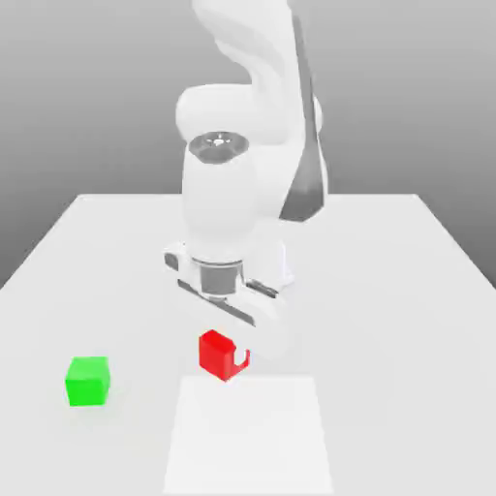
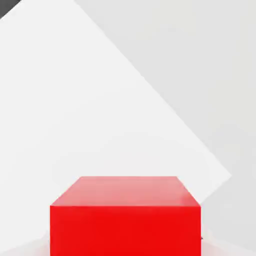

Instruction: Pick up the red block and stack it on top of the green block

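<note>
Clamped on the red block [image 1: 217,353], gripper [image 1: 229,360] low over the table [image 1: 407,291] at the end of the white Panda arm [image 1: 232,194], one white finger [image 1: 242,349] seen against the cube's side toward the exterior view's right. Held at the near edge of the arm's wrist, just above the far border of a lighter white square patch [image 1: 252,436] on the tabletop; whether lifted clear of the surface or touching it, cannot tell. Seen from the hand camera as a glossy, unmarked red block [image 2: 125,215], top face and one side face showing, set against the pale table [image 2: 210,60] and the brighter patch [image 2: 75,100], whose straight edge runs diagonally behind the cube. Resting on the table toward the exterior view's left, well apart from the red cube and the gripper: the green block [image 1: 88,380], flat on the surface, upright, a faint shadow beneath it. Behind everything, a plain grey backdrop [image 1: 87,87].
</note>
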You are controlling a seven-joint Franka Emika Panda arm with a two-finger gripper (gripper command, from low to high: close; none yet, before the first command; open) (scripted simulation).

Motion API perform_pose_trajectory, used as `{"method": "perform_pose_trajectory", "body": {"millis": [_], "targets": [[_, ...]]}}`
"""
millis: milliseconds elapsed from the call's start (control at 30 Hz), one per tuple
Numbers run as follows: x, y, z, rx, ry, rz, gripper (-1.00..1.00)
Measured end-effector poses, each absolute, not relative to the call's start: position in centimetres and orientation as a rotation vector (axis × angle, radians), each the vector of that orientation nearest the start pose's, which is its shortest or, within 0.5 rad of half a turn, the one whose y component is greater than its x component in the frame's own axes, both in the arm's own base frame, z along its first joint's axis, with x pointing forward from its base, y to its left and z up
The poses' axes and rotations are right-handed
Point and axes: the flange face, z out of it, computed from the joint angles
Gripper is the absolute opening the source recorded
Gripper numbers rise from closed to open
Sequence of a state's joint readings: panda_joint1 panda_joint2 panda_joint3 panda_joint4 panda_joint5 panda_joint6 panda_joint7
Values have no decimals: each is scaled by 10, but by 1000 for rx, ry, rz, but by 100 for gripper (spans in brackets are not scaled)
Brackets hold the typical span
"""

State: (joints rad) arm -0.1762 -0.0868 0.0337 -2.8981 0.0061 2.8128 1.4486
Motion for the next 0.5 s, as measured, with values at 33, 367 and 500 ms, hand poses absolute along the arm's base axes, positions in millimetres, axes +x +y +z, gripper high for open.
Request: {"method": "perform_pose_trajectory", "body": {"millis": [33, 367, 500], "targets": [[343, -58, 214, -2149, 2292, -3, -100], [343, -152, 231, -1627, 2688, -4, -100], [335, -192, 238, -1393, 2816, -3, -100]]}}
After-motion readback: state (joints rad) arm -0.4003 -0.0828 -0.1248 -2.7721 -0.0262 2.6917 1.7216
